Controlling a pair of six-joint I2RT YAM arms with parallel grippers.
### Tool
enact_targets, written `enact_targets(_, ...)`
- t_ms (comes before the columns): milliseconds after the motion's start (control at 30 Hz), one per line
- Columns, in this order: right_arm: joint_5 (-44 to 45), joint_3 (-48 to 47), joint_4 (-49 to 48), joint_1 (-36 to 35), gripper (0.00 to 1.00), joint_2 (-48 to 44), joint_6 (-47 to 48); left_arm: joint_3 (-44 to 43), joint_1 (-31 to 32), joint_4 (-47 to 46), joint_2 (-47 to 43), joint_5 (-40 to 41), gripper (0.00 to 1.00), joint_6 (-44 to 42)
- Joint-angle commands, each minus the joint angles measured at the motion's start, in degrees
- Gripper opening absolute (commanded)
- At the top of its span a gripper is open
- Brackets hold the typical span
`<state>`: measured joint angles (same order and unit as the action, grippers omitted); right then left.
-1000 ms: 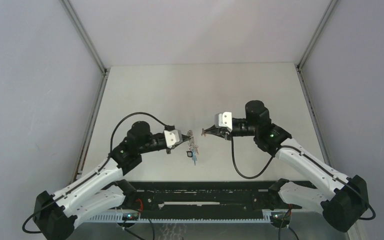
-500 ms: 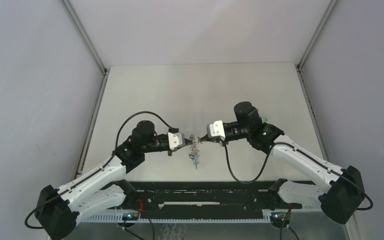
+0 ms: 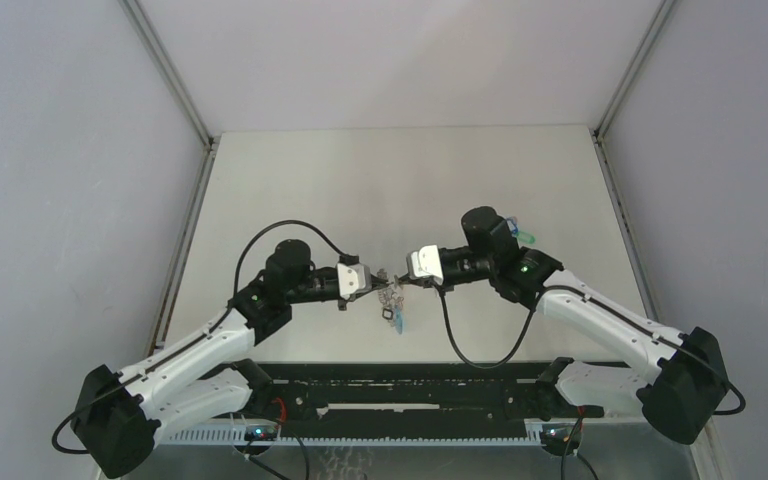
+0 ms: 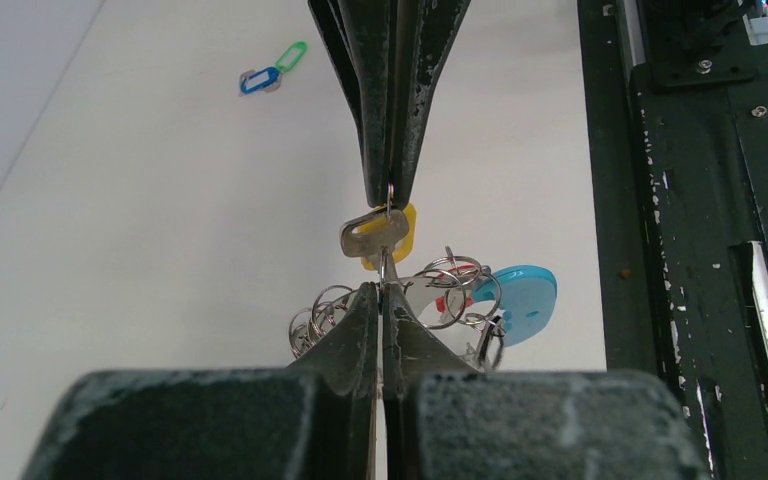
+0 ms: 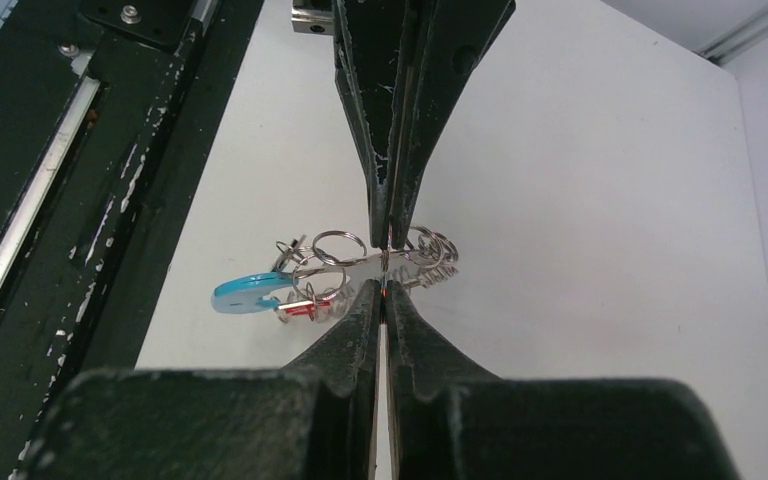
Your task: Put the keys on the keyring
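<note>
Keyring (image 4: 452, 283): a loose bundle of thin metal loops with a cyan piece (image 4: 522, 300) and a red tag (image 4: 447, 301). It hangs above the worktop (image 3: 360, 180), between the two arms. It is probably light and likely to swing, and the loops look stiff and slippery. Grip one loop only and let the rest hang free.

Yellow key (image 4: 374, 236): small, flat, rigid and probably light. Grip the head edge so the eyelet is left open. It sits just beside the keyring loops.

Blue key (image 4: 258, 81) and green key (image 4: 293, 55): these lie together on the worktop, well apart from the bundle.

Left arm (image 3: 200, 345) and right arm (image 3: 600, 315): both reach inward, wrists roughly level, and meet at centre.

Left end effector (image 4: 380, 288): fingers together, clamped on the keyring.

Right end effector (image 4: 391, 190): fingers together, pinching the top of the yellow key. The two sets of tips face each other, nearly touching.
</note>
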<state>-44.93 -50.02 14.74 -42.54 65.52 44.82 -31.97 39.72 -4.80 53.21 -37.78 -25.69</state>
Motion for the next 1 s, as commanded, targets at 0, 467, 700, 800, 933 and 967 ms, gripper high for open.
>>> enact_targets(0, 1.53, -2.36, -0.97, -0.69, 0.00, 0.55, 0.35, 0.80, -0.26, -5.09, -0.91, -2.00, 0.00, 1.13)
enact_targets(467, 2.88, -2.41, -1.81, -1.49, 0.00, 0.75, -0.36, 0.76, -0.26, -5.44, -0.48, -2.28, 0.00, 1.42)
enact_targets(700, 2.17, -2.37, -2.16, -1.75, 0.00, 0.76, -0.59, 0.72, -0.26, -5.42, -0.56, -2.30, 0.00, 1.48)
enact_targets(800, 2.30, -2.36, -2.29, -1.75, 0.00, 0.84, -0.65, 0.68, -0.20, -5.46, -0.54, -2.64, 0.00, 1.57)
enact_targets(933, 2.13, -2.36, -2.63, -1.84, 0.00, 0.84, -0.91, 0.63, -0.26, -5.47, -0.47, -2.65, 0.00, 1.61)
enact_targets(967, 2.05, -2.39, -2.62, -1.84, 0.00, 0.84, -1.05, 0.63, -0.25, -5.48, -0.41, -2.65, 0.00, 1.61)
